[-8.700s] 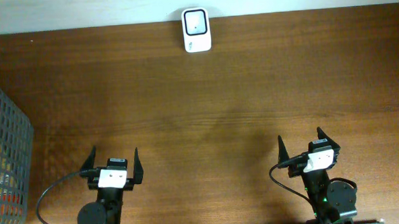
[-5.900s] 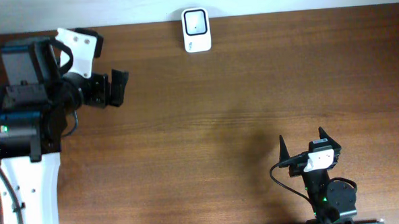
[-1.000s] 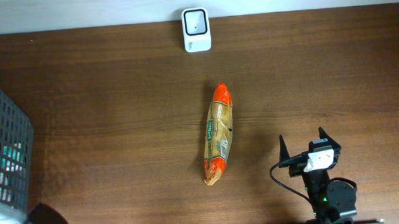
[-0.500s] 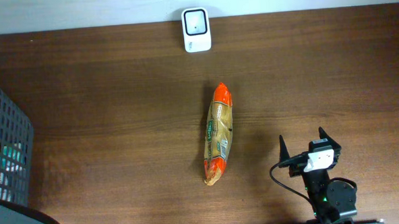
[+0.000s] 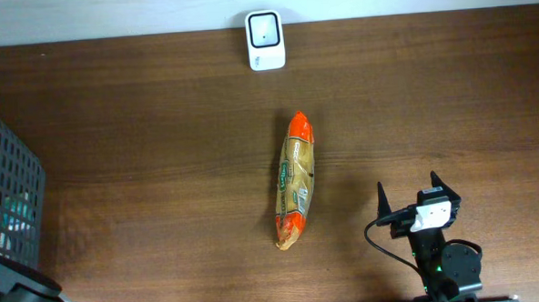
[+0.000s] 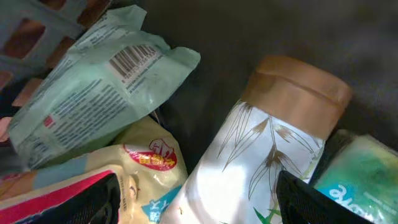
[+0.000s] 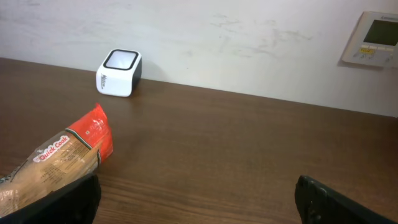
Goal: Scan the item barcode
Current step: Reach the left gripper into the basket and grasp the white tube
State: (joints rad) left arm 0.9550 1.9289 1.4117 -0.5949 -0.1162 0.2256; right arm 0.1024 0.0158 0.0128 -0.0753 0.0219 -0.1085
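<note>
**Waiting for a scan: packet on the table, neither gripper on it**

Overhead: the Quick Cook packet [image 5: 294, 180] lies flat near the middle of the table [image 5: 159, 128]. It is well apart from the white barcode scanner [image 5: 264, 28] at its 12 o'clock. Its long axis runs roughly 12 to 6, leaning a touch toward 1 and 7, with one orange end aimed at the scanner. The right gripper [image 5: 408, 195] sits at the packet's 4 o'clock, fingers spread and empty. The basket [image 5: 6, 181] stands at 9 o'clock.

Left wrist: the left gripper [image 6: 199, 186] hangs inside the basket, jaws parted over a wheat-print bottle [image 6: 273, 143]; nothing looks pinched. A green pack [image 6: 93, 87] at 10 o'clock shows a barcode face-up.

Right wrist: the packet's orange end is at 9 o'clock and the scanner at 11 o'clock by the wall [image 7: 249, 37]. The fingers stand wide.

Risks, as I judge them:
- No barcode shows on the packet's upper face, so it may need turning before the scanner can read it.
- The slim, crinkly film could slip or fold in a pinch.
- The left gripper could lift a second item and muddle the scan.
</note>
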